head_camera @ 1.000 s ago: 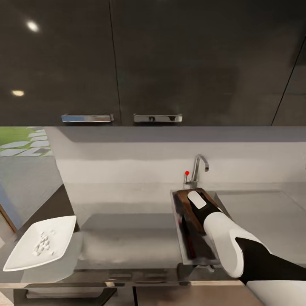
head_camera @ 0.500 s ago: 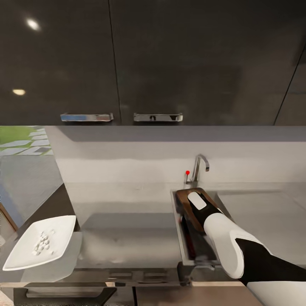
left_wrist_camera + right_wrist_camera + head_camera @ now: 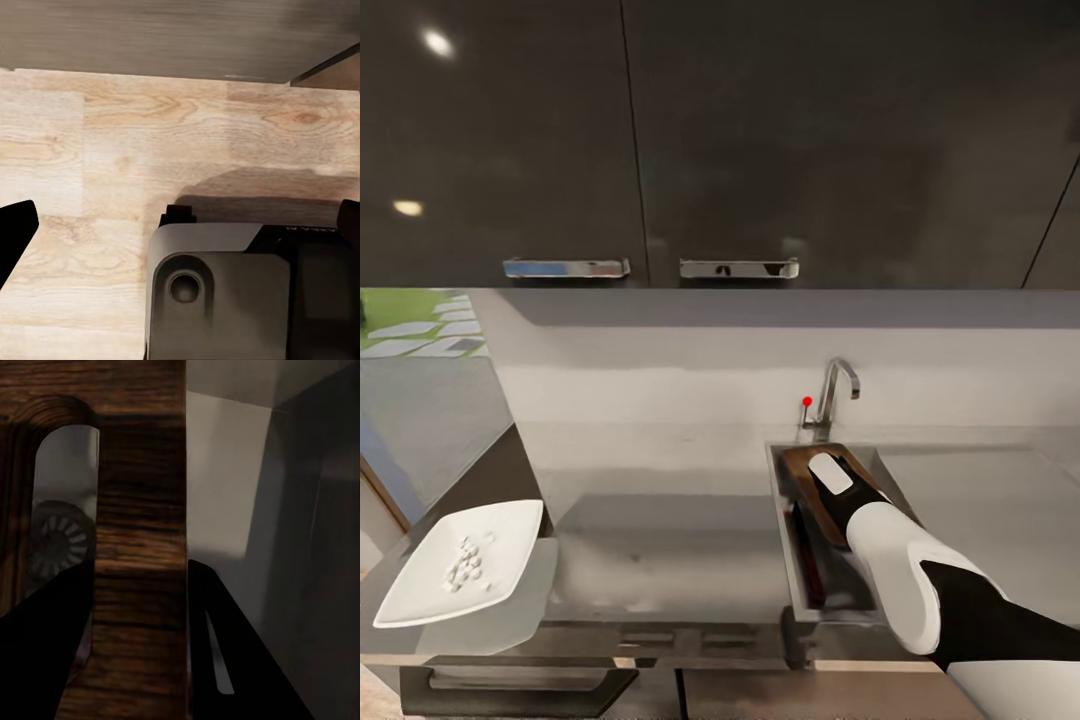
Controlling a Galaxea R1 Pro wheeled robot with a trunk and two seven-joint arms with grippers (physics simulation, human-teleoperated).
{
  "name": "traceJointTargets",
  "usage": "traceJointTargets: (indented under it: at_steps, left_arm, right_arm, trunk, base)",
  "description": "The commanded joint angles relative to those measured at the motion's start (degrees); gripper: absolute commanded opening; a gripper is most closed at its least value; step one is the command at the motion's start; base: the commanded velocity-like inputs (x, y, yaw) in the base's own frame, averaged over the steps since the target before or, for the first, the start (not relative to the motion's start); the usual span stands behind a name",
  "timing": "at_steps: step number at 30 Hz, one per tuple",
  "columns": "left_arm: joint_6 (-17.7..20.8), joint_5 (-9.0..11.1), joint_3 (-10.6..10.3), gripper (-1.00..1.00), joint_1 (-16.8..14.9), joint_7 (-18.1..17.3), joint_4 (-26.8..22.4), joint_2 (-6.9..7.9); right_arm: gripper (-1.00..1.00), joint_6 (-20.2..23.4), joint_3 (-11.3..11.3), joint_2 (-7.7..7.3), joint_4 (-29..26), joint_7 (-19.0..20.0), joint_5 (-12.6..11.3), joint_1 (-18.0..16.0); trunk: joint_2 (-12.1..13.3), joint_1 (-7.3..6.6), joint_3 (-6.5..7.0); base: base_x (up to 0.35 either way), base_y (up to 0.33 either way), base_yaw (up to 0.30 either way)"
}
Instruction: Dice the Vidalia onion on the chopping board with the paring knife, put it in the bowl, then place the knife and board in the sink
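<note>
1. Well to the left of the sink [image 3: 785, 520], the white bowl [image 3: 460, 578] sits at the far end of the bench [image 3: 660, 540] and holds small pale onion pieces [image 3: 465, 562], so the dicing and the transfer look done.
2. The left wrist view looks down on a pale wood floor [image 3: 112, 150] and a grey part of the robot's own body [image 3: 217, 292]. Dark tips show at both edges of that view with nothing between them, so the left pincer [image 3: 180, 225] looks spread apart and empty, nowhere near the sink.
3. Inside the sink, along its left wall, a slim dark red shape [image 3: 807, 565] lies lengthwise; it is probably the knife, though too dim to be sure.
4. The brown board [image 3: 805, 475] stands in the sink, its long axis running from the tap [image 3: 835, 390] end toward the robot, tilted rather than flat.
5. The right arm [image 3: 900, 570] reaches into the sink from the robot's side, so it is the nearer arm by far. In the right wrist view the right pincer [image 3: 139, 607] has one dark finger [image 3: 52, 645] on each face of the board's edge [image 3: 142, 547], clamped on it, with the drain [image 3: 60, 544] visible through the board's handle slot.
6. The next move likely calls for spreading the fingers, then pulling back along the board's long axis so it does not tip.
</note>
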Motion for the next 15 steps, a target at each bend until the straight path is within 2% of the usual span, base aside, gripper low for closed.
traceJointTargets:
  at_steps: [1,6,15]
  left_arm:
    - [-0.44,0.39,-0.17,1.0,-0.12,0.04,0.26,-0.01]
    - [-0.44,0.39,-0.17,1.0,-0.12,0.03,0.26,-0.01]
    - [-0.44,0.39,-0.17,1.0,-0.12,0.05,0.26,-0.01]
  right_arm:
    - [-1.0,-0.41,0.29,-0.26,-0.07,-0.05,-0.46,-0.05]
    - [-1.0,-0.41,0.32,-1.67,-0.05,-0.03,-0.5,0.03]
    - [-1.0,-0.41,0.37,-1.96,0.01,-0.01,-0.5,0.03]
  trunk:
    - [-0.14,0.03,-0.22]
    - [-0.14,0.03,-0.67]
    - [-0.14,0.03,-1.49]
  base:
    - [0.0,0.0,0.003]
    - [0.0,0.0,0.0]
    - [0.0,0.0,0.0]
